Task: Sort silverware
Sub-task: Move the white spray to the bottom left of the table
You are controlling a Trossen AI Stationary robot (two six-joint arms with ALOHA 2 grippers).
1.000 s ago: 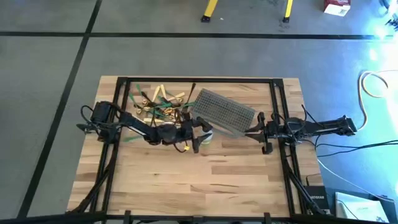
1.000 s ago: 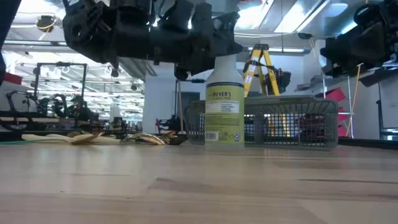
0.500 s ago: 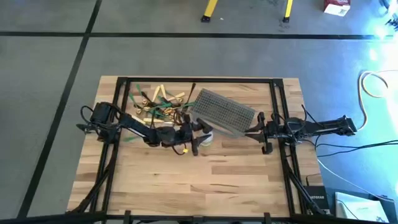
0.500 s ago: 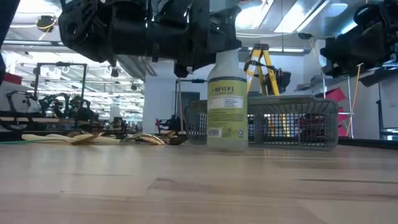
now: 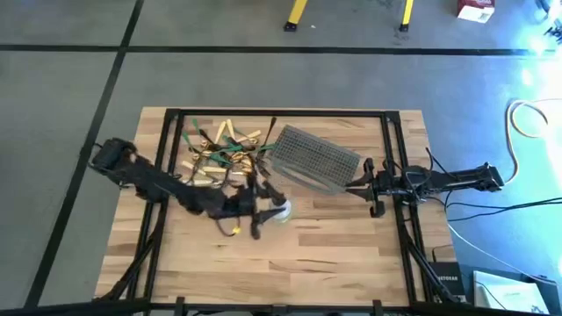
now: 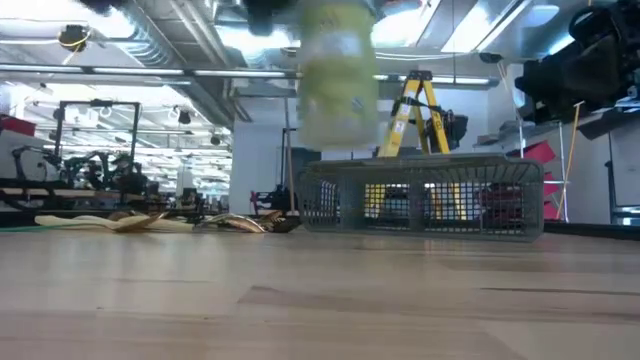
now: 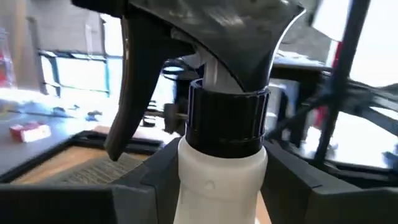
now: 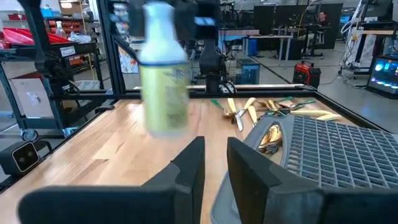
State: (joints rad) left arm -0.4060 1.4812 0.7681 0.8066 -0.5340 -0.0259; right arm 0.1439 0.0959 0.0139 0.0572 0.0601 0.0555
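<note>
Left claw [image 5: 263, 213] clamped on spray bottle [image 5: 279, 211], lifted off tabletop [image 5: 334, 254]. Right claw [image 5: 358, 184] narrowly parted beside basket [image 5: 309, 159]. Silverware [image 5: 219, 151] heaped far-left: light, stiff, slippery; pinch mid-handle.

Silverware [image 5: 219, 151] — tan, green, black — heaped beside the basket.

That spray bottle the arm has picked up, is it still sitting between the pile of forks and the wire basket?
No. The left gripper holds the spray bottle by its neck, lifted clear of the table. In the low view nothing stands on the wood between the silverware and the mesh basket. The right gripper waits beside the basket.
</note>
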